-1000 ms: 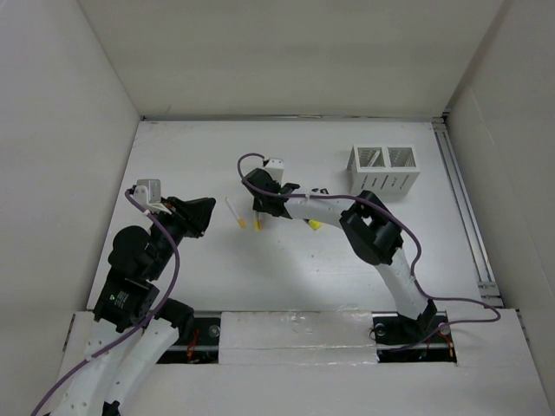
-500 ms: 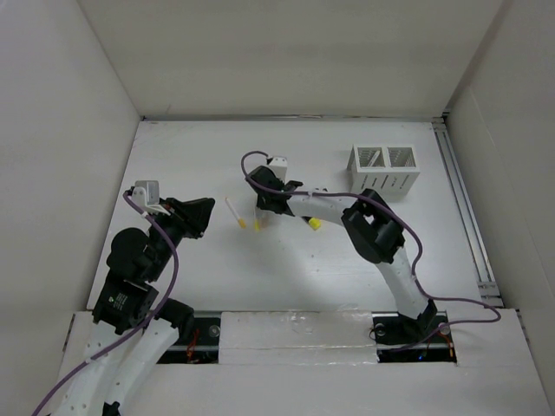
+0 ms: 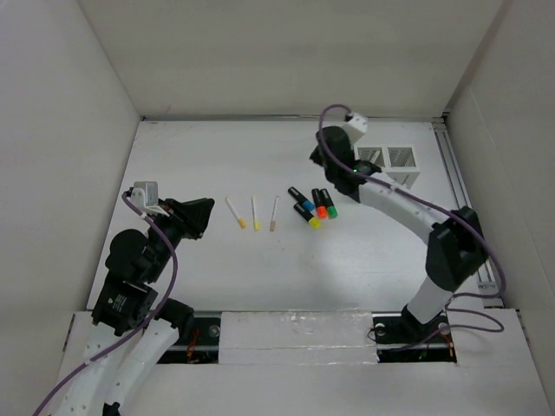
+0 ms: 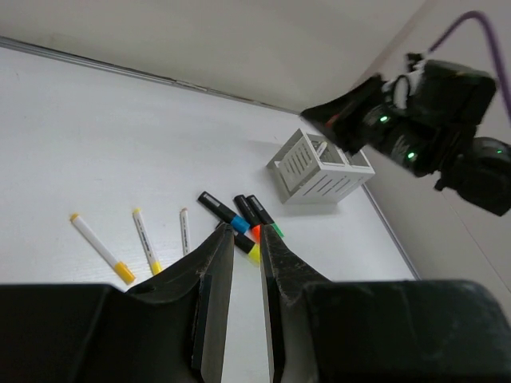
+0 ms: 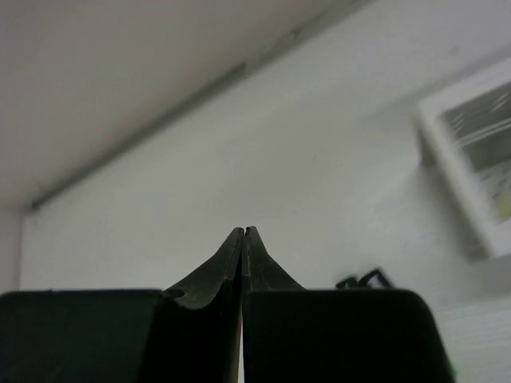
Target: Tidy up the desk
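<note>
Swinging toward the white slotted box [image 3: 399,158], my right gripper [image 5: 243,233] has closed empty; the three slim white pens [image 3: 256,213] look sorted. My left gripper [image 4: 243,235] sits slightly parted, empty.

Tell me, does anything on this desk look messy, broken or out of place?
Nothing looks broken or spilled. The four black markers lie bunched at differing angles, unlike the three white pens spaced in a tidy row beside them. All lie loose on the desk, outside the slotted box.
</note>
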Robot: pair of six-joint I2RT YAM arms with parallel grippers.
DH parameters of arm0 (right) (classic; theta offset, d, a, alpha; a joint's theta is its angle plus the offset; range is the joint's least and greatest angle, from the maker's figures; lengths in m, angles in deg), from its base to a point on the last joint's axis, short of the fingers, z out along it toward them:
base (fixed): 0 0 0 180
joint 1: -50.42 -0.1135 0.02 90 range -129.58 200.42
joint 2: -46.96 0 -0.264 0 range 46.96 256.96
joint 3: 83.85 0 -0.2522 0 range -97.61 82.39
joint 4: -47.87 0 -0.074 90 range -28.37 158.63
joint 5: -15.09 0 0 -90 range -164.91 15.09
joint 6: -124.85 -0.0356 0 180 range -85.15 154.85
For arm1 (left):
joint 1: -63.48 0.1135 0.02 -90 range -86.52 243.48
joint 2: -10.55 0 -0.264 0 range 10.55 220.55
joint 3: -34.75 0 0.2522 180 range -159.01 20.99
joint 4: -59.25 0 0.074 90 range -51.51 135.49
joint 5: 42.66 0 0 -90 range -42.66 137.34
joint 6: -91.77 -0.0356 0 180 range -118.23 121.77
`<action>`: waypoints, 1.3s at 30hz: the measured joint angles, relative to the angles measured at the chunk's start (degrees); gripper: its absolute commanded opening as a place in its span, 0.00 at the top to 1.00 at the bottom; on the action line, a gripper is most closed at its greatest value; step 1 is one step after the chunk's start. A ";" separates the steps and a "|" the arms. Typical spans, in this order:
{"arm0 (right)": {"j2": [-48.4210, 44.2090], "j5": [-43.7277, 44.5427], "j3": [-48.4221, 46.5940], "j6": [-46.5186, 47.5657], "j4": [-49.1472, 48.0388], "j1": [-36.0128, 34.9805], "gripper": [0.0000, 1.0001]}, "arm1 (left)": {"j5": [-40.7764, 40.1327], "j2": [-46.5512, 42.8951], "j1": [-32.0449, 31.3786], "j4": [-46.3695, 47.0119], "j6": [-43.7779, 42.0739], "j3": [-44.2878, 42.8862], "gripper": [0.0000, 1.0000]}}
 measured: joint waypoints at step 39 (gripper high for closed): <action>14.86 -9.97 -0.90 0.66 4.48 -7.10 0.56 | 0.42 -0.07 0.00 0.04 0.00 0.00 0.83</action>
